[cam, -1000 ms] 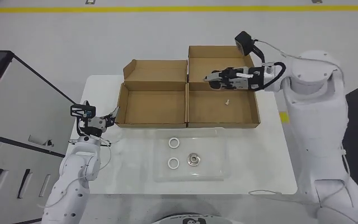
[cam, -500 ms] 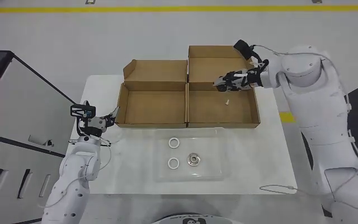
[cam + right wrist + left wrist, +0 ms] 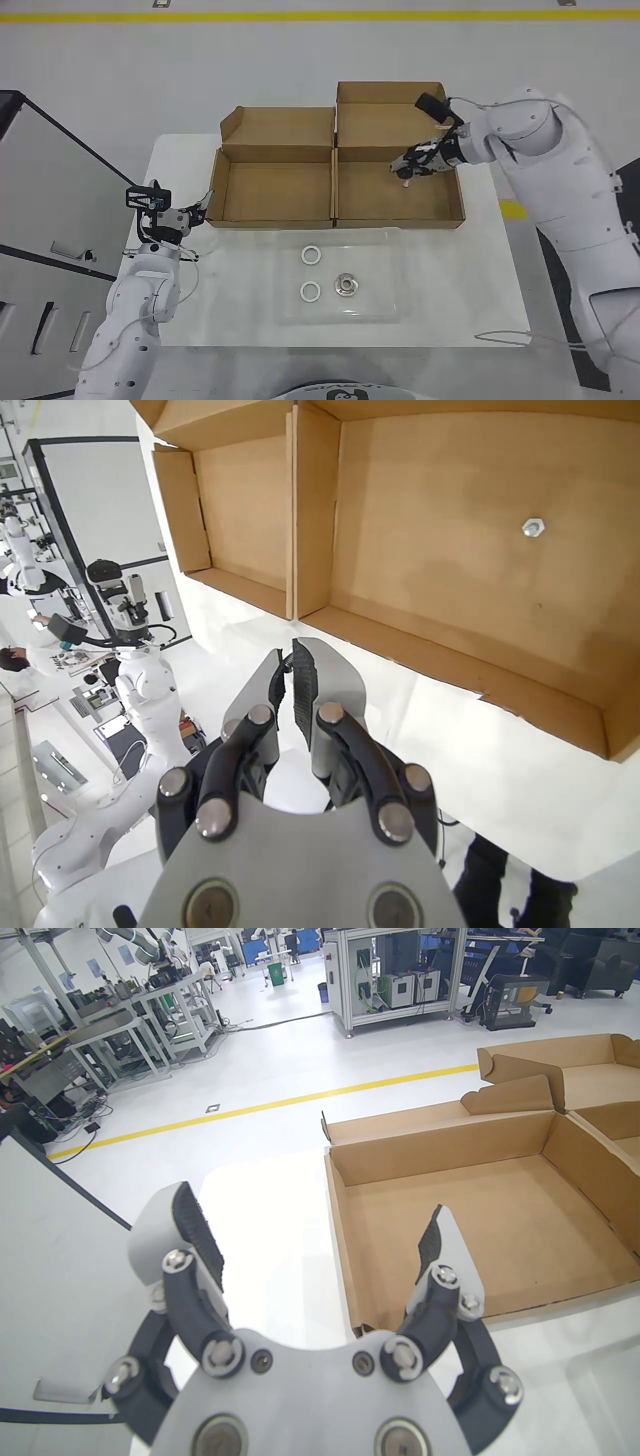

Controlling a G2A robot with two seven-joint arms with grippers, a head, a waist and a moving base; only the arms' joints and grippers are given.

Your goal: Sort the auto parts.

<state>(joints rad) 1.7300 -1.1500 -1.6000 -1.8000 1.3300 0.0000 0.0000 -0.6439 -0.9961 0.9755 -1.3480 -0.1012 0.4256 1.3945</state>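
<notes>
Auto parts [image 3: 347,285], top view: where do they lie? asks the student.

Tutor: Two white rings [image 3: 312,256] [image 3: 310,292] and a round metal disc [image 3: 347,285] lie apart in a clear tray [image 3: 385,300] in front of two cardboard boxes, the left box [image 3: 270,195] and the right box [image 3: 370,200]. The right gripper [image 3: 403,172] hangs over the right box. The left gripper [image 3: 200,208] sits at the table's left edge, beside the left box.

Student: Left wrist view?

Tutor: The left gripper [image 3: 312,1208] has its fingers spread wide and holds nothing. The left box [image 3: 475,1228] lies bare ahead of it.

Student: Right wrist view?

Tutor: A small bolt [image 3: 534,527] rests on the floor of the right box [image 3: 450,575]. The right gripper [image 3: 292,655] has its pads drawn together to a narrow slit. Whether anything is pinched at the tips cannot be told.

Student: How would the parts handle?

Tutor: The rings look light, stiff and smooth. They lie flat, so a pinch across the rim, one finger inside the hole, seems safest. The disc is probably denser and slippery, and best taken across its outer edge. The bolt is small and hard, and would need a fingertip pinch on its shank or head.
</notes>
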